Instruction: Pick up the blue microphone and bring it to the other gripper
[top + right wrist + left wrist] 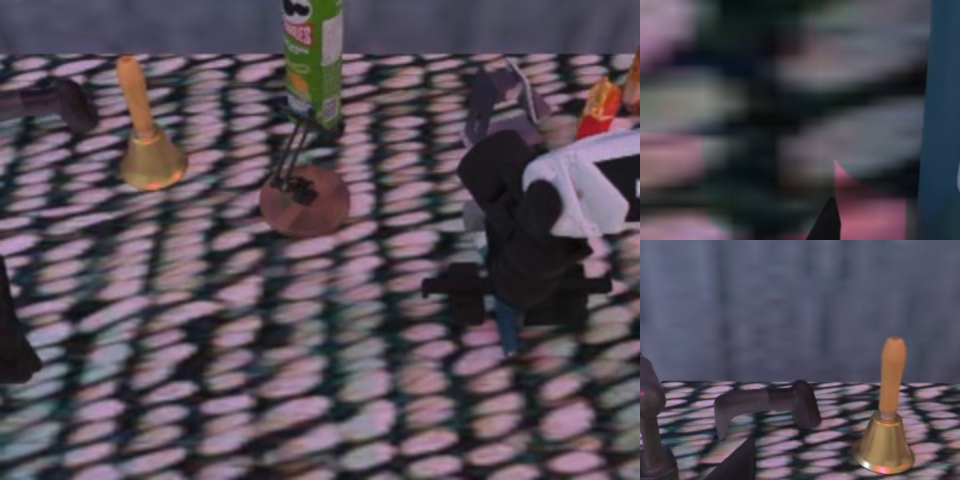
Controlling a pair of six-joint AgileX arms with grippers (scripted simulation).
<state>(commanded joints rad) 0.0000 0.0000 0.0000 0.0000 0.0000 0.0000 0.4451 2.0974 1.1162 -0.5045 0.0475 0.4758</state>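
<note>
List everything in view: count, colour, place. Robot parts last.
Chips can: 1, green, far edge, centre.
Bell: 1, brass with orange handle, far left.
Round stand: 1, brown disc with thin black wires, in front of the can.
Dark hammer-like tool: 1, dark brown, far left edge.
Red-orange item: 1, far right; cannot tell what.
Grey-purple item: 1, far right, behind right arm; unclear.
Blue microphone: 1, teal handle, right side under the gripper.
Right gripper: black, low over the microphone.
Left gripper: black, left edge, parked.

Before you, a desk (200,400) covered edge to edge in a busy pattern of pink and pale ovals on dark green-black. Behind its far edge hangs a grey, faintly streaked wall (790,305), evenly lit.
</note>
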